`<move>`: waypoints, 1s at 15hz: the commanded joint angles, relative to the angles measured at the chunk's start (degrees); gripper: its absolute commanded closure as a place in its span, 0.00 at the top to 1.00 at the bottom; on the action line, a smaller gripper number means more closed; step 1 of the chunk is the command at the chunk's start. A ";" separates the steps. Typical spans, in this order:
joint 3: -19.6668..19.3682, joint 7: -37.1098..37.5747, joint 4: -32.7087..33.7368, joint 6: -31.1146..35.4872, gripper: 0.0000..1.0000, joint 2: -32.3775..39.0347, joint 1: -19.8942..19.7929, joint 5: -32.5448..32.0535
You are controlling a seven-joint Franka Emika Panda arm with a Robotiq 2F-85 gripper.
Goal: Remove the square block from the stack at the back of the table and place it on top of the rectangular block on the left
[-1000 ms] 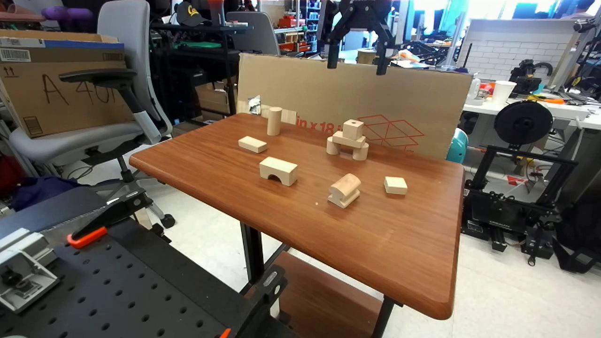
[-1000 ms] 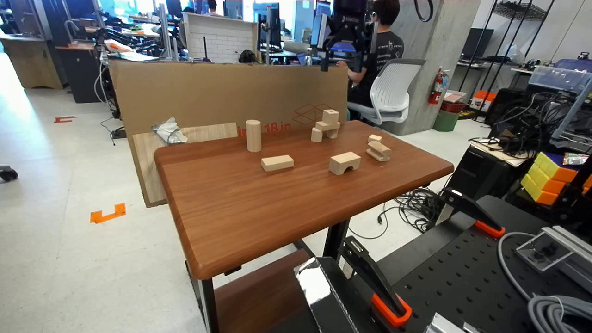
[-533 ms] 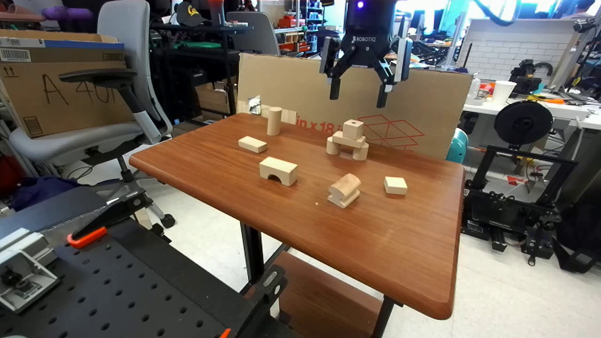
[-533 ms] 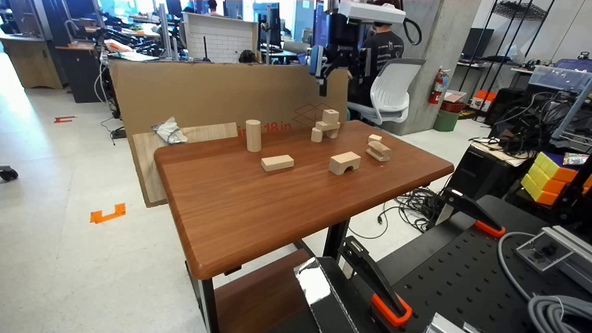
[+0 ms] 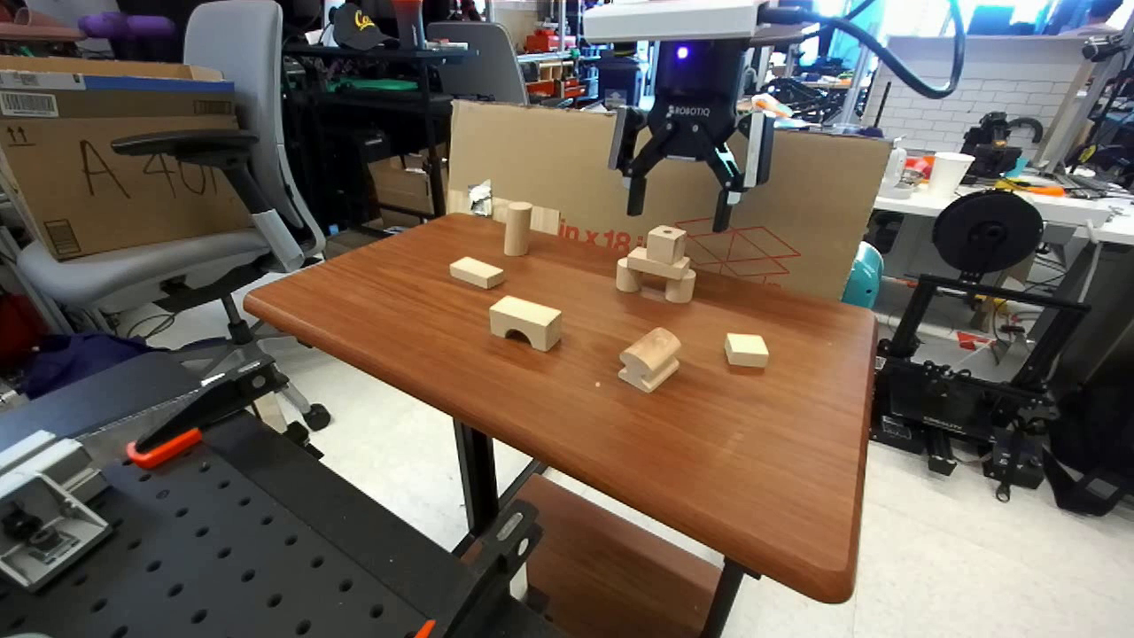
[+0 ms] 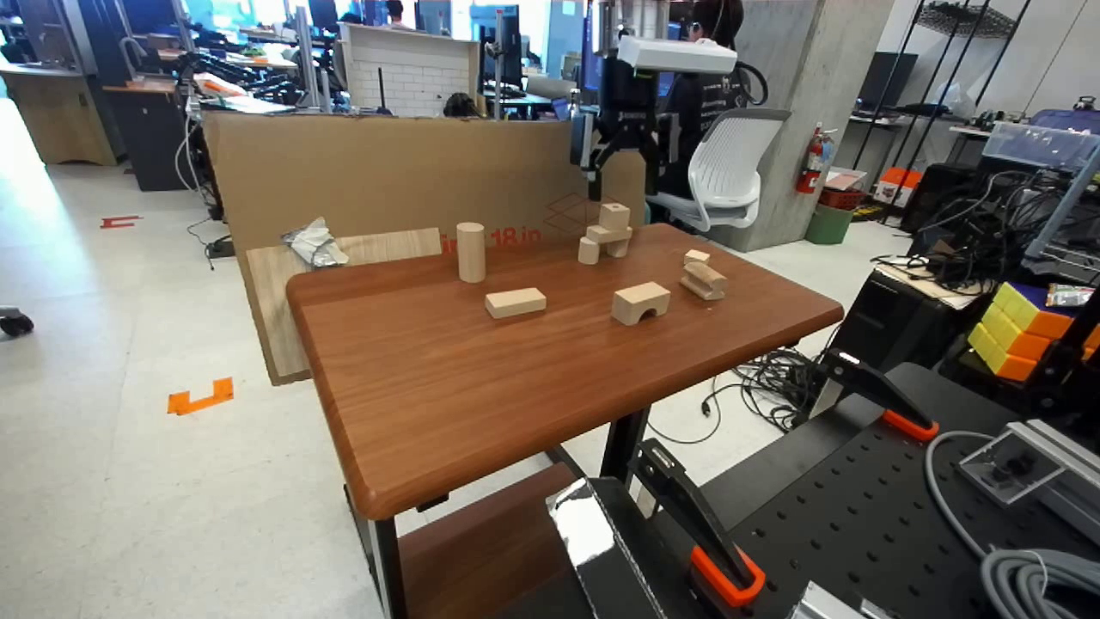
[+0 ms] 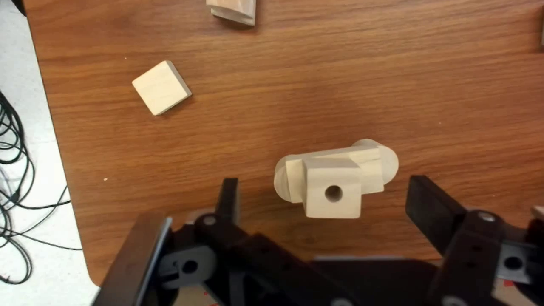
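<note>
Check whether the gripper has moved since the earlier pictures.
Yes: the gripper has come down. In an exterior view, its fingertips were near the top edge of the cardboard sheet, now well below that edge.

White "ROBOTIQ" stands on the gripper (image 5: 679, 208), near the back edge of the table (image 5: 567, 381). Behind that edge, a cardboard sheet (image 5: 549, 164) bears red "in x 18", partly hidden. Beyond the left corner, a carton (image 5: 115, 193) carries handwritten "A 40", its end unclear; a cap (image 5: 359, 31) shows yellow lettering like "Cal".

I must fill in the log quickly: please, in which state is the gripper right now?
Gripper: open, holding nothing; the square block sits ungrasped on top of the stack.
</note>
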 commanded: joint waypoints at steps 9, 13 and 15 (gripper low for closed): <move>0.15 0.46 3.97 -0.05 0.18 3.62 1.19 -1.87; 0.17 0.87 2.27 -0.42 0.09 1.34 2.50 -2.53; 0.64 0.69 0.97 -0.02 0.09 -0.09 3.25 -2.58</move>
